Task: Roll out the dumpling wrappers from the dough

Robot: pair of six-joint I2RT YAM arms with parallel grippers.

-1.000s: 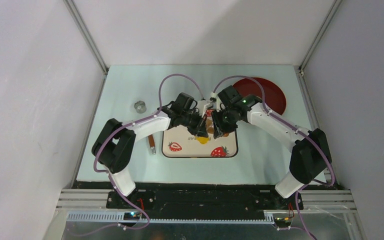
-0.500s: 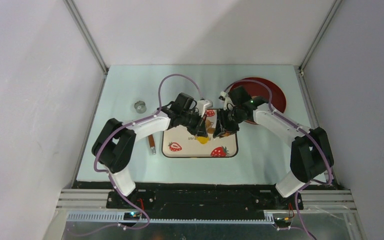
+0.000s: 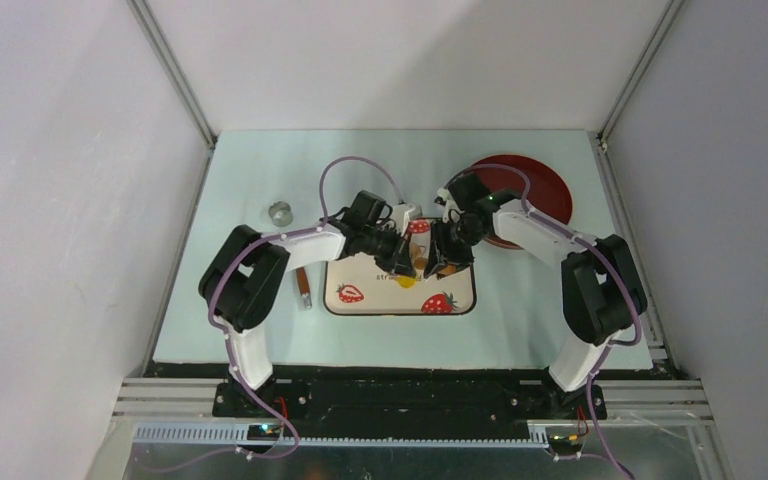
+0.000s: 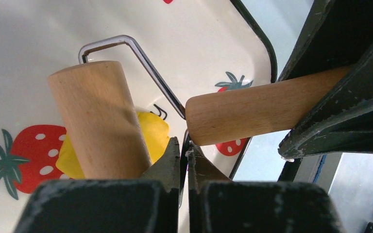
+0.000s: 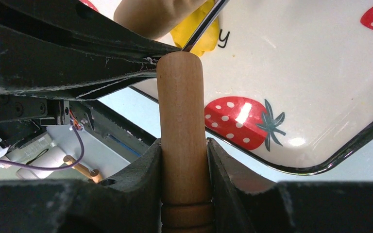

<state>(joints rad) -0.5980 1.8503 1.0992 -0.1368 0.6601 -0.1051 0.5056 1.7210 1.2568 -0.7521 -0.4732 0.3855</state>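
The yellow dough lies flattened on the strawberry-print tray, partly under the wooden drum of a small roller. My left gripper is shut on the roller's metal wire frame, just beside the drum. My right gripper is shut on the roller's wooden handle, which points toward the dough. In the top view both grippers, left and right, meet over the tray's middle, beside the dough. The dumpling wrappers are out of view.
A dark red plate lies at the back right, behind the right arm. A small metal ring cutter stands at the back left. A brown stick-like tool lies on the table left of the tray.
Both arms have folded in closer to the tray, grippers lower. The right wrist drew back a little to the right. Both grips stay on the roller.
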